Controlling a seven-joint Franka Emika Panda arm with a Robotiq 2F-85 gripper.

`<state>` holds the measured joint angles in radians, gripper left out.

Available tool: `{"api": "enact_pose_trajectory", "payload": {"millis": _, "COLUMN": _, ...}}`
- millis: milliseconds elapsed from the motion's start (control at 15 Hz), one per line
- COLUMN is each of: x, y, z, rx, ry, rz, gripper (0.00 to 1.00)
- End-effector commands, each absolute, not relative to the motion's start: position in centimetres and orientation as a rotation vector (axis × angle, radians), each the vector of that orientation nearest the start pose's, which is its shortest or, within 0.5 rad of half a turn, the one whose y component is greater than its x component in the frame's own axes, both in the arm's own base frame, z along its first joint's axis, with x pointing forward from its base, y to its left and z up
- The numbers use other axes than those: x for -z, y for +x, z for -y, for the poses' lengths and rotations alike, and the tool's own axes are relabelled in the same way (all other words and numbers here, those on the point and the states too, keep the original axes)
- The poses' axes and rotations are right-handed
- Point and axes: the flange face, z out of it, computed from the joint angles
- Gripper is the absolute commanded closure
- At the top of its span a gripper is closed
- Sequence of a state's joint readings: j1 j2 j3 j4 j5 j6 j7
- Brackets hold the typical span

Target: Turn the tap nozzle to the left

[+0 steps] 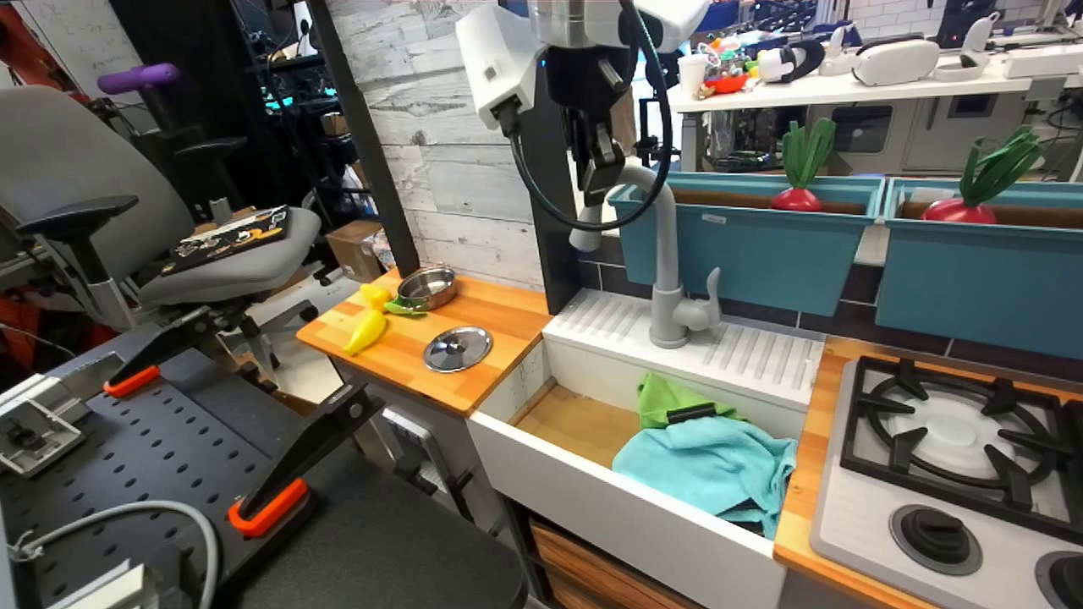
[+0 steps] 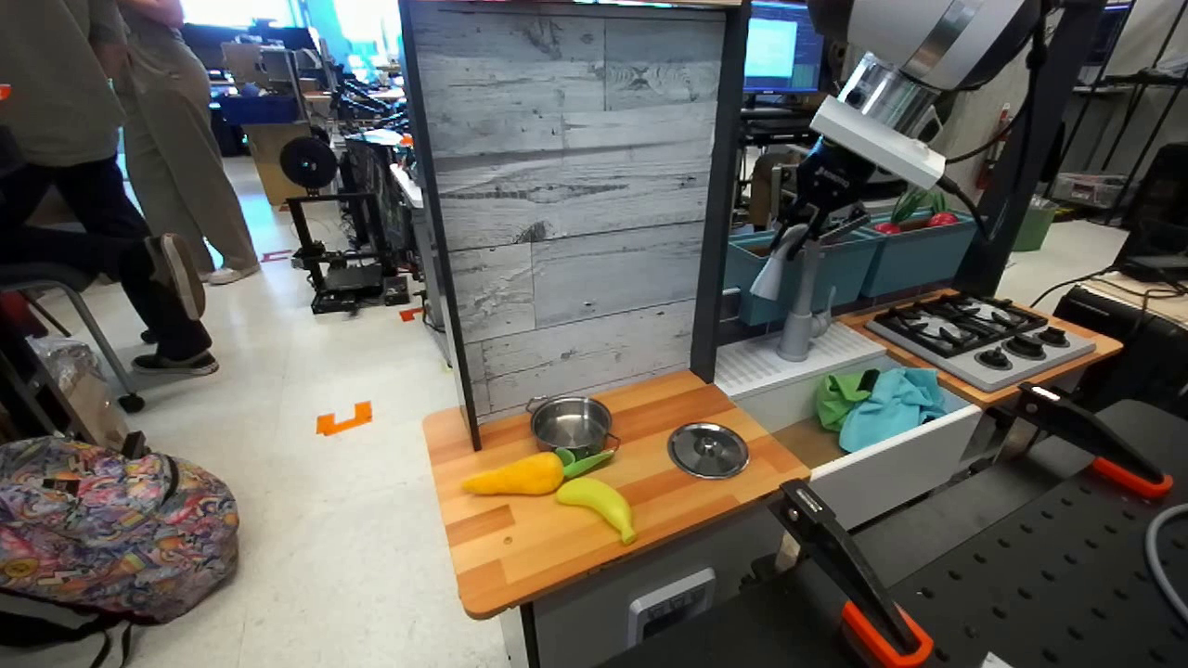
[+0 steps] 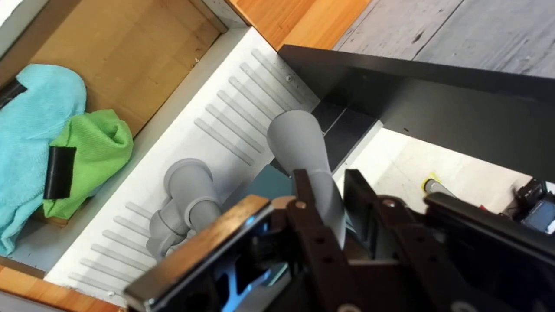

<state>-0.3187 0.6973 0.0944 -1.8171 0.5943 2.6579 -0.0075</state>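
The largest thing before me is the white box-shaped sink [image 1: 626, 520]; in an exterior view a teal rectangular planter [image 1: 744, 245] sits behind it at one o'clock. The tall matte grey gooseneck tap nozzle [image 1: 666, 237] stands at the sink's twelve o'clock, its flared outlet [image 1: 585, 238] at nine o'clock from the upright. I judge it light, hollow plastic: stiff, slightly slippery, likely to swivel on its thick base [image 1: 668, 326]; I'd hold the arch out near the outlet, for leverage, and push sideways without lifting. In the wrist view my black two-finger gripper [image 3: 327, 174] has its jaws part-way apart, astride the arch; whether they squeeze it I cannot tell. The planter's front bears a small white label [image 1: 713, 219], and pale marks [image 2: 840, 173] on the gripper's body may be lettering; I can read neither.
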Motion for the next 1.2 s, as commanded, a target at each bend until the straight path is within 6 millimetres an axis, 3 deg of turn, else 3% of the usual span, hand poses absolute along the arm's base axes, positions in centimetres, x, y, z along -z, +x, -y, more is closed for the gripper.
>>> {"api": "enact_pose_trajectory", "payload": {"millis": 0, "x": -18.1, "y": 66.0, "z": 16.2, "rx": 0.265, "ry": -2.463, "rz": -1.059, "gripper": 0.94}}
{"api": "enact_pose_trajectory", "payload": {"millis": 133, "x": -18.1, "y": 65.6, "z": 16.7, "rx": 0.254, "ry": -2.45, "rz": -1.072, "gripper": 0.94}}
{"api": "enact_pose_trajectory", "payload": {"millis": 200, "x": -18.2, "y": 65.3, "z": 16.7, "rx": 0.245, "ry": -2.455, "rz": -1.075, "gripper": 0.49}}
{"api": "enact_pose_trajectory", "payload": {"millis": 267, "x": -18.4, "y": 64.9, "z": 16.7, "rx": 0.237, "ry": -2.461, "rz": -1.071, "gripper": 0.48}}
{"api": "enact_pose_trajectory", "payload": {"millis": 667, "x": -22.2, "y": 63.5, "z": 15.5, "rx": 0.29, "ry": -2.478, "rz": -1.024, "gripper": 0.05}}
{"api": "enact_pose_trajectory", "payload": {"millis": 933, "x": -27.4, "y": 61.5, "z": 14.9, "rx": 0.333, "ry": -2.475, "rz": -0.995, "gripper": 0.0}}
{"api": "enact_pose_trajectory", "payload": {"millis": 1133, "x": -30.8, "y": 57.6, "z": 14.2, "rx": 0.284, "ry": -2.511, "rz": -0.916, "gripper": 0.0}}
